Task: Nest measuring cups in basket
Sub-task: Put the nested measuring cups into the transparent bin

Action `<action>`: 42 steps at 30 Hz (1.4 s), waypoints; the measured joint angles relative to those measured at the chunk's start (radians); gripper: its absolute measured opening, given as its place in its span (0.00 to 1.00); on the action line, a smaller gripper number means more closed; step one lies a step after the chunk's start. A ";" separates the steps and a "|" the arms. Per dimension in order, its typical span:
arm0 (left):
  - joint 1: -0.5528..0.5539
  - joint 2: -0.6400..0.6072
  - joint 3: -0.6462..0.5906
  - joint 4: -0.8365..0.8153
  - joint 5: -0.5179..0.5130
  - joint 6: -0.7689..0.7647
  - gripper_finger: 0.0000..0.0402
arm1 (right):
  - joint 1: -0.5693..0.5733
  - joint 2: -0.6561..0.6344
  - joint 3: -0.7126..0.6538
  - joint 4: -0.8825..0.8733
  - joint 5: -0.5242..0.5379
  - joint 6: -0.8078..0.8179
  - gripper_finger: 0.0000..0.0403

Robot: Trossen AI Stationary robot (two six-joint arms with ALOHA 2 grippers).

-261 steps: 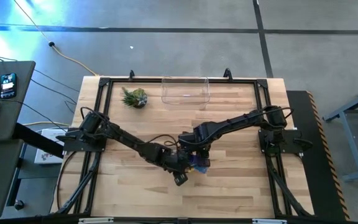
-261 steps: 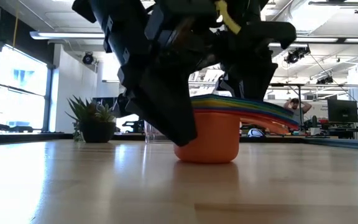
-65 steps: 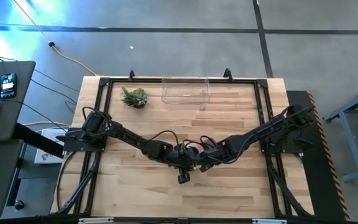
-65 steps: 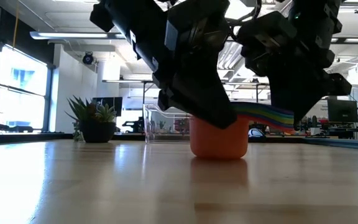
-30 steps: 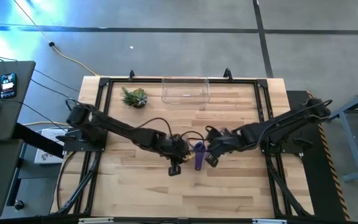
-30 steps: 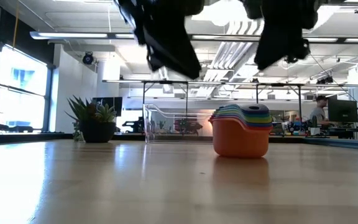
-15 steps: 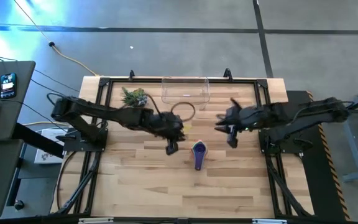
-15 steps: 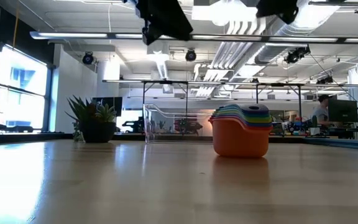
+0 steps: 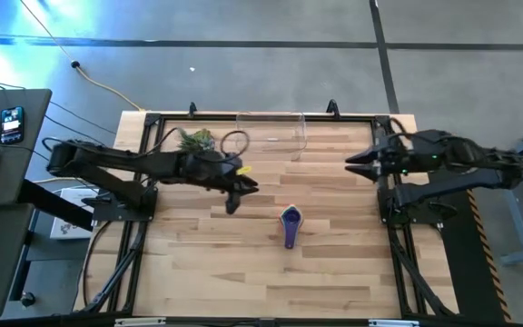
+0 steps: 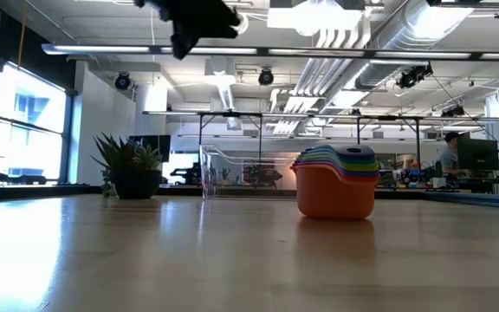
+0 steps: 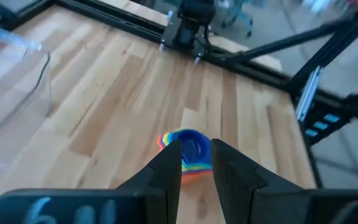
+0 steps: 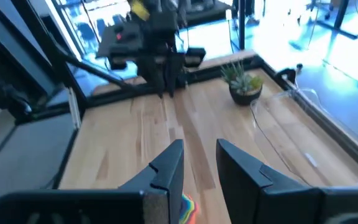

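Note:
The measuring cups stand nested in one stack (image 9: 289,221) on the wooden table, at its middle, resting on the orange bottom cup (image 10: 334,192); their handles point toward the near edge. The stack also shows in the left wrist view (image 11: 187,149) and the right wrist view (image 12: 189,208). The clear basket (image 9: 271,132) stands at the table's far edge, with no cups in it. My left gripper (image 9: 233,203) is open and empty, raised to the left of the stack. My right gripper (image 9: 350,163) is open and empty, near the table's right edge.
A small spiky plant in a dark pot (image 9: 196,141) stands at the far left, beside the basket. A dark metal frame (image 9: 152,123) runs round the table. Bare wood lies around the stack on all sides.
Both grippers have drawn away from the stack and risen: the left toward the table's left and far edge, the right toward the right and far edge. The stack of cups has moved a little on the table, and its handles have turned from the right to the near edge.

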 joint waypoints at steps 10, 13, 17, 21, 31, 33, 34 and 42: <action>0.002 -0.350 -0.363 0.267 -0.001 -0.070 0.20 | 0.000 -0.023 0.000 0.007 0.014 0.115 0.22; 0.002 -0.457 -0.440 0.270 -0.003 -0.049 0.19 | 0.000 -0.010 0.000 0.035 0.051 0.152 0.22; 0.002 -0.598 -0.531 0.271 -0.002 -0.020 0.20 | 0.000 0.018 0.000 0.089 0.140 0.213 0.22; 0.002 -0.721 -0.609 0.264 -0.001 0.027 0.20 | 0.000 0.045 0.000 0.155 0.229 0.277 0.22; 0.002 -0.928 -0.769 0.262 -0.038 0.076 0.20 | 0.000 0.148 0.000 0.224 0.283 0.449 0.22; 0.002 -0.956 -0.798 0.266 -0.053 0.077 0.20 | 0.000 0.170 0.000 0.224 0.283 0.476 0.22; 0.002 -0.968 -0.813 0.267 -0.056 0.077 0.20 | 0.001 0.180 0.000 0.224 0.283 0.493 0.22; 0.002 -1.029 -0.904 0.267 -0.062 0.077 0.20 | 0.001 0.271 0.000 0.258 0.277 0.577 0.22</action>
